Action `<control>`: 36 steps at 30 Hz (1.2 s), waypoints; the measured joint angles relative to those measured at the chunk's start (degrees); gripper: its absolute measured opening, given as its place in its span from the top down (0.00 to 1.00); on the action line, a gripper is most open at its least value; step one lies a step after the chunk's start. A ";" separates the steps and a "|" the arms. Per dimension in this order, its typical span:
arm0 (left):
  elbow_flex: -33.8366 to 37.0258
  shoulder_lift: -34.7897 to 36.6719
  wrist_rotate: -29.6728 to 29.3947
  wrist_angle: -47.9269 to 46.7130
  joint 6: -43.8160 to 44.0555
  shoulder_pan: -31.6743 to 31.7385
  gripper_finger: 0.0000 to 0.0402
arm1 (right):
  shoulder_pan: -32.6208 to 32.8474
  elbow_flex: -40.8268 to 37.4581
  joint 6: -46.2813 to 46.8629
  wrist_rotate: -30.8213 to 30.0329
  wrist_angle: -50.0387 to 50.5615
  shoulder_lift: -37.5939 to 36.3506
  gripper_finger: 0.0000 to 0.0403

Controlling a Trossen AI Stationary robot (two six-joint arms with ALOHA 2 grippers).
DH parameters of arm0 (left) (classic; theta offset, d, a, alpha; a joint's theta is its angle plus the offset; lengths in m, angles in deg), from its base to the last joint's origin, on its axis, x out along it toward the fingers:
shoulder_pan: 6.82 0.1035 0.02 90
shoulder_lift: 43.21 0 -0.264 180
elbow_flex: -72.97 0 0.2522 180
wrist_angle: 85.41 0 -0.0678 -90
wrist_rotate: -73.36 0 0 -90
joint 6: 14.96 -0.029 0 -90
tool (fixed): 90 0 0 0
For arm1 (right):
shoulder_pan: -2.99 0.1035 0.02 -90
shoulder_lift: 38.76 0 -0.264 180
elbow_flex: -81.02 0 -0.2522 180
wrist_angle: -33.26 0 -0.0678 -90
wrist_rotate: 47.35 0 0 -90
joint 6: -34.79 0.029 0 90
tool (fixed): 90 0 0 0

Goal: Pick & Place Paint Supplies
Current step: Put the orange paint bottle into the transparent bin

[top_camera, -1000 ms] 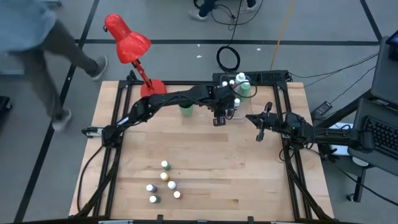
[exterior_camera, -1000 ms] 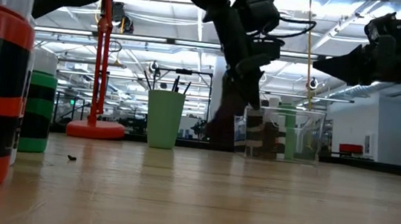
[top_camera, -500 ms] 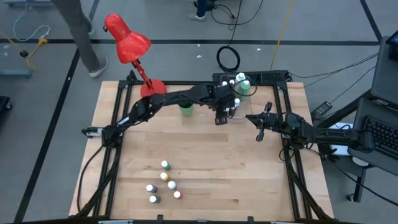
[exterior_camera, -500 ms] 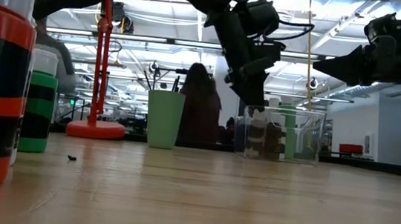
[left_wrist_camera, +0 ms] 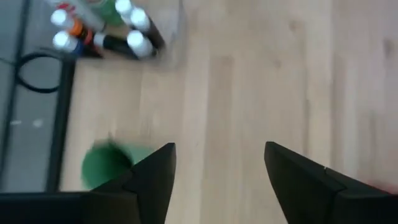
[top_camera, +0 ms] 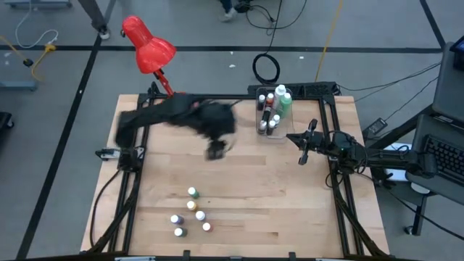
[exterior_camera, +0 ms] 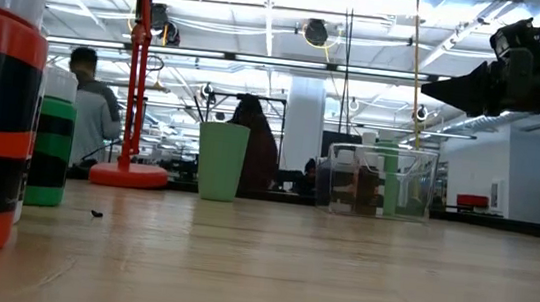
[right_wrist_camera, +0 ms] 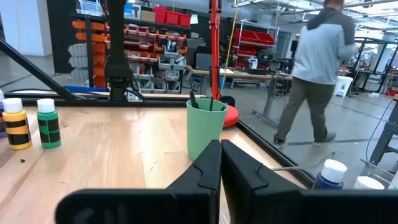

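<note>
bottles (top_camera: 270, 112): upright in bin | 6 small bottles (top_camera: 191, 214): upright, near table front

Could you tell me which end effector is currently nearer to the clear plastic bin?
Right. The right end effector sits just beside the clear plastic bin, shut. The left end effector hangs open over bare table, farther away on the bin's other side.

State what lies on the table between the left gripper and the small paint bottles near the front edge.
Nothing: in the high view, only bare wood separates the left gripper from the bottles.
</note>
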 joint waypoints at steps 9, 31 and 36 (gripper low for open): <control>23.89 24.24 -19.15 13.34 7.41 -21.39 0.72 | 0.00 0.00 3.95 2.76 0.23 0.06 0.99; 110.59 60.24 -20.05 86.54 1.97 -20.09 0.97 | 9.81 0.71 0.03 14.78 -18.54 10.33 0.99; 110.96 61.44 -20.41 87.15 3.02 -17.34 0.99 | 19.09 4.19 -4.29 13.01 -23.38 22.96 0.99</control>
